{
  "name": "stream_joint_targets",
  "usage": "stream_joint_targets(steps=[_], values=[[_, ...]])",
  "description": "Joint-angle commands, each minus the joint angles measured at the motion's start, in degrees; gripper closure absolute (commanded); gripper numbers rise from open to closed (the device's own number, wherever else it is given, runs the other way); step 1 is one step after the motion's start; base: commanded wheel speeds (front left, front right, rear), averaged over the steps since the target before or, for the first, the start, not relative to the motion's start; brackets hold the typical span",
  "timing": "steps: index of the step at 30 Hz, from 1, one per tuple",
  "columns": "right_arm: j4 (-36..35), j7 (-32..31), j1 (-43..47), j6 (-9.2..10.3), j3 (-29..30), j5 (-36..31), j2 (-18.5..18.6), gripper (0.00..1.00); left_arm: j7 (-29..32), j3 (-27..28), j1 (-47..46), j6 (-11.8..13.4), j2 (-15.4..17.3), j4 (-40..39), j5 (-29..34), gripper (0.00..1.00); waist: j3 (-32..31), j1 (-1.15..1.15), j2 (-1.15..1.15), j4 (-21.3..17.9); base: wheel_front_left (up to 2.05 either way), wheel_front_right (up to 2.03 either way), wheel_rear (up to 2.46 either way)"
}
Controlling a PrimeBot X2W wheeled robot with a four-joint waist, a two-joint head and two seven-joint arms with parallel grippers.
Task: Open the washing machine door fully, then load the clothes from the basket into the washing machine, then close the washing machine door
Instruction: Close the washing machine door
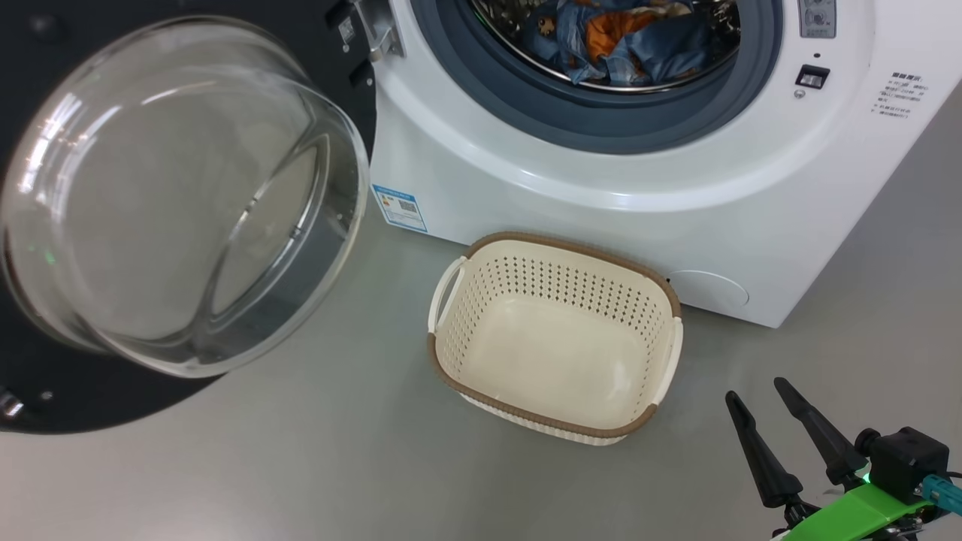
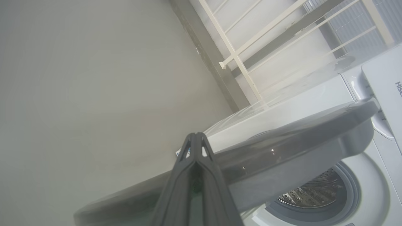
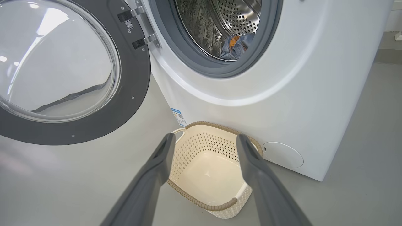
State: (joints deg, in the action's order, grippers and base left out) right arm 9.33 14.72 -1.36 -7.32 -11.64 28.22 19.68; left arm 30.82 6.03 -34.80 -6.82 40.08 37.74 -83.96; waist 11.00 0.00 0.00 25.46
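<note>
The washing machine [image 1: 639, 203] [image 3: 298, 78] stands open, its black door [image 1: 180, 195] [image 3: 62, 62] swung out to the left with the glass bowl bulging toward me. Blue and orange clothes [image 1: 616, 37] [image 3: 235, 47] lie inside the steel drum. The cream basket [image 1: 556, 338] [image 3: 207, 169] sits on the floor before the machine with nothing in it. My right gripper [image 1: 755, 394] [image 3: 204, 139] hovers open, low at the right, just short of the basket. My left gripper [image 2: 195, 136] is shut, its tips against the outer side of the door [image 2: 282, 157].
Grey floor [image 1: 338, 451] spreads around the basket and to the machine's right. A white railing [image 2: 245, 56] and a wall base run behind the machine in the left wrist view.
</note>
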Motion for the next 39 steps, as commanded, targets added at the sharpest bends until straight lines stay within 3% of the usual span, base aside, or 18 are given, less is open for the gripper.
stream_joint_targets(steps=[1, 18, 27, 33, 39], values=[[-1.15, 0.28, -0.61, -0.17, -0.92, -0.65, 0.23, 0.0, 3.15, 0.02, 0.37, -0.67, 1.98, -3.99, -1.15, 1.0, -0.59, 0.0, 0.0, 0.2, 0.0, 0.0, 0.0], [-1.18, 0.28, 0.03, -0.17, -0.61, -0.67, -1.24, 0.0, 11.73, -0.76, 5.93, -0.67, 2.99, -15.0, -6.02, 1.0, -2.49, 0.0, 0.0, -0.05, 0.0, 0.0, 0.0], [-1.15, 0.28, 0.64, -0.17, 0.0, -0.68, -2.19, 0.0, 21.31, -0.95, 10.02, -0.67, 2.86, -26.11, -11.49, 1.0, -3.81, 0.0, 0.0, -0.66, 0.0, 0.0, 0.0], [-1.14, 0.28, 0.93, -0.17, -0.05, -0.68, -3.07, 0.0, 26.21, -1.49, 12.0, -0.67, 1.48, -34.75, -13.67, 1.0, -4.85, 0.0, 0.0, -1.77, 0.0, 0.0, 0.0], [-1.3, 0.28, 0.89, -0.17, -0.05, -0.72, -3.81, 0.0, 29.4, -2.81, 12.34, -0.67, -2.47, -42.29, -15.1, 1.0, -5.25, 0.0, 0.0, -4.49, 0.0, 0.0, 0.0]])
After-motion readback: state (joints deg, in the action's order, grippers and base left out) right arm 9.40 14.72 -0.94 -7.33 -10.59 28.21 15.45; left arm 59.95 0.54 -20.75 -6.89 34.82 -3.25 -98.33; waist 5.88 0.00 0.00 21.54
